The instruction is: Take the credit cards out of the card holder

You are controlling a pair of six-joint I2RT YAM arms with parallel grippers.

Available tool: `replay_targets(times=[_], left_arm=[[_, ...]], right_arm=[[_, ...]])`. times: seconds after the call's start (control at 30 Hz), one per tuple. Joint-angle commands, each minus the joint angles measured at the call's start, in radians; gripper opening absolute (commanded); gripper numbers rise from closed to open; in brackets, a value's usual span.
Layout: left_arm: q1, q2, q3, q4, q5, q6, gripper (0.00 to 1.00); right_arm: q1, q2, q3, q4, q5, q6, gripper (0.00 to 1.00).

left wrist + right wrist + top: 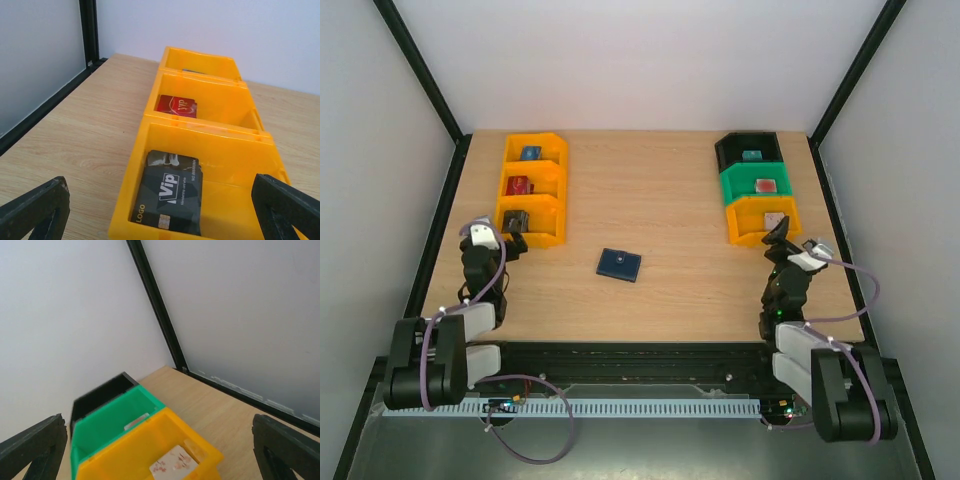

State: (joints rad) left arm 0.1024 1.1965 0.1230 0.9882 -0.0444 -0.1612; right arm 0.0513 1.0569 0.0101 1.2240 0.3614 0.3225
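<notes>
Both arms folded low, close to their bases. Left arm [470, 300] on the left side, elbow back, wrist raised; left claw [516, 244] points forward and slightly inward. Right arm [788, 300] in a like pose on the right side; right claw [778, 234] points forward, tilted upward. Both claws spread wide, nothing between the jaws. Wrist views: left fingers [36, 210] and right fingers [33, 446] sit in the lower corners, far apart.

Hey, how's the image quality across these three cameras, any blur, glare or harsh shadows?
Top external: even, soft light, no glare, the card holder small but clear. Left wrist: sharp, print on the black card legible, its own fingers dark and soft at the corners. Right wrist: softer, the pale card in the yellow bin blurred.
</notes>
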Motion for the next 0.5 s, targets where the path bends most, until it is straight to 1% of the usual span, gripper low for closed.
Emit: replay_targets(times=[0.0,0.1,0.13,0.2,0.27,0.3,0.33,0.37,0.4,0.47], left_arm=[[0.009,-0.021,0.095,-0.097,-0.064,0.023,0.99],[0.031,-0.038,0.183,-0.209,-0.11,0.064,0.99],[0.043,-0.047,0.222,-0.264,-0.083,0.09,0.99],[0.071,-0.063,0.325,-0.446,0.021,0.174,0.99],[0.091,-0.073,0.437,-0.631,0.097,0.225,0.99],[0.099,-0.078,0.498,-0.718,0.146,0.256,0.99],[0.105,-0.082,0.554,-0.815,0.196,0.298,0.99],[0.109,-0.085,0.617,-0.914,0.241,0.343,0.99],[0.112,-0.086,0.678,-1.001,0.277,0.381,0.99],[0.115,-0.092,0.783,-1.202,0.337,0.438,0.99]], right_arm=[[-0.007,-0.112,0.09,-0.188,-0.092,0.033,0.99],[-0.007,-0.16,0.212,-0.335,-0.295,0.032,0.99],[-0.007,-0.164,0.259,-0.377,-0.386,0.033,0.99],[-0.006,-0.149,0.36,-0.452,-0.615,0.04,0.99],[-0.003,-0.107,0.47,-0.531,-0.815,0.077,0.99],[0.005,-0.074,0.527,-0.567,-0.903,0.098,1.0],[0.024,-0.042,0.577,-0.606,-0.972,0.103,0.98],[0.063,-0.01,0.626,-0.673,-1.007,0.087,0.95],[0.116,0.021,0.678,-0.76,-1.011,0.044,0.94],[0.274,0.091,0.801,-0.997,-0.979,-0.091,0.93]])
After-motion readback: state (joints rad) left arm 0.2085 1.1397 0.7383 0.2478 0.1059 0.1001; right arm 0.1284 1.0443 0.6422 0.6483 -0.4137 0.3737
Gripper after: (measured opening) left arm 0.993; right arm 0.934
